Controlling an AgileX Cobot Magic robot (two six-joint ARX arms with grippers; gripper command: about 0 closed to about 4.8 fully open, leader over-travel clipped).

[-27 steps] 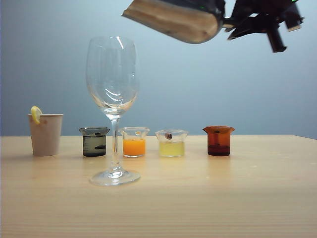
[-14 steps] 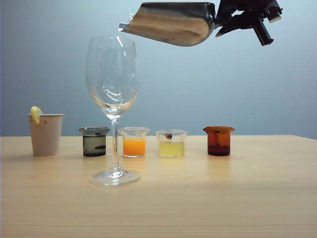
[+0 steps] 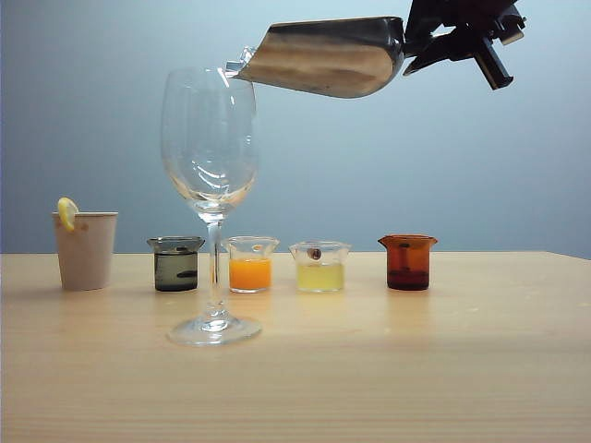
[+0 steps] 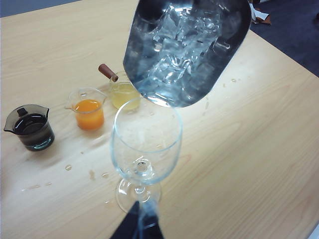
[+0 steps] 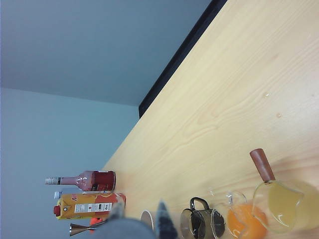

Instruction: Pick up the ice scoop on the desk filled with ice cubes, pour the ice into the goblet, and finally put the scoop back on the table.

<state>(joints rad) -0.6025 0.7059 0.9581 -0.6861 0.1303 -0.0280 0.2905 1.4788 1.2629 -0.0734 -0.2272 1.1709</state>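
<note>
Now the right gripper (image 3: 434,41), clenched on the ice scoop (image 3: 323,57) handle above the goblet (image 3: 210,148), should tip slowly, keeping the mouth over the rim so the ice cubes (image 4: 184,40) drop inside.

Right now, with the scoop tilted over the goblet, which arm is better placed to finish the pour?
Right. The right gripper already holds the ice scoop by its handle, mouth at the goblet rim, ice cubes inside. The left gripper sits high above the table, empty.

Tan wooden table (image 3: 462,369) with goblet (image 3: 211,185), paper cup (image 3: 85,249), four small beakers (image 3: 250,264).
</note>
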